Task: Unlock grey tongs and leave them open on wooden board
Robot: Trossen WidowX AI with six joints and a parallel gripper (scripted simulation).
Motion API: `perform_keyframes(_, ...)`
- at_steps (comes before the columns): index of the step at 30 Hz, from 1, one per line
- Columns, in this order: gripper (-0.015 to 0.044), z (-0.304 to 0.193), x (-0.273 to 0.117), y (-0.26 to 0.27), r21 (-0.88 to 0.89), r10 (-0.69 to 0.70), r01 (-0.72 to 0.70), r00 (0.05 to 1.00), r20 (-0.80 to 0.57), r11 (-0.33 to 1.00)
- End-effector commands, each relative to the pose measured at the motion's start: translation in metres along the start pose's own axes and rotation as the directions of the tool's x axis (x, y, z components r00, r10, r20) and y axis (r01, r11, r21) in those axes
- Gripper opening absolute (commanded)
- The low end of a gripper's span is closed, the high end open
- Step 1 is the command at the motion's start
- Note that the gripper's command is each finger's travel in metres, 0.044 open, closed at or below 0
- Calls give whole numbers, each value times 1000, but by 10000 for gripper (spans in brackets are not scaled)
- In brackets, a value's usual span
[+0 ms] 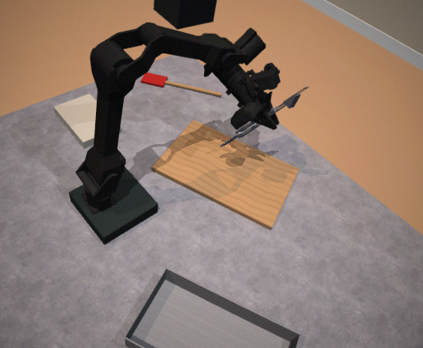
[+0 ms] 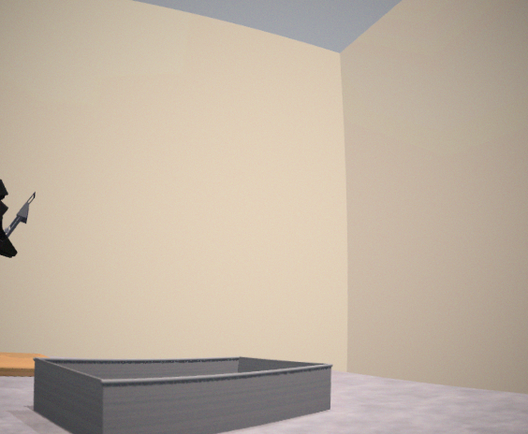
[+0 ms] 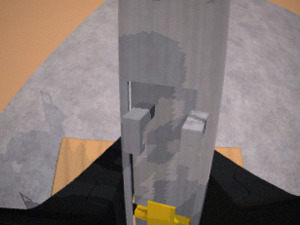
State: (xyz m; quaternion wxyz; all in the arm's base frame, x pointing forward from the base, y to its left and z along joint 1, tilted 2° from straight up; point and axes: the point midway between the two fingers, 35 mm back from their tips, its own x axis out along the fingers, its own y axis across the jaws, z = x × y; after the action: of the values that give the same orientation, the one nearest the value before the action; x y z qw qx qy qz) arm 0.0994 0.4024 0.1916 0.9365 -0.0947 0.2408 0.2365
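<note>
Exterior view, grey tongs (image 1: pixel 242 130) (image 2: pixel 16 225) (image 3: pixel 172 62) steeply tilted, slender, gripped midway in black claw (image 1: pixel 265 117) (image 2: pixel 4 245).

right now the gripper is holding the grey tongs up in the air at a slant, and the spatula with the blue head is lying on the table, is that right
Not quite: the spatula's head is red, not blue, as the top view shows. The rest stands: the gripper holds the grey tongs in the air at a slant, and the spatula lies on the table.
</note>
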Motion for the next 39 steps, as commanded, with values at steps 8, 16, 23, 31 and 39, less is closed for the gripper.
perform_keyframes(8, -150, 2, -24, -15, 67, -36, 23, 982, 186, 997)
perform_keyframes(16, -150, 2, -25, -17, 73, -39, 25, 980, 197, 997)
perform_keyframes(23, -150, 2, -25, -17, 73, -39, 25, 980, 197, 997)
perform_keyframes(31, -150, 2, -25, -17, 73, -39, 25, 980, 197, 997)
perform_keyframes(39, -150, 2, -25, -17, 73, -39, 25, 980, 197, 997)
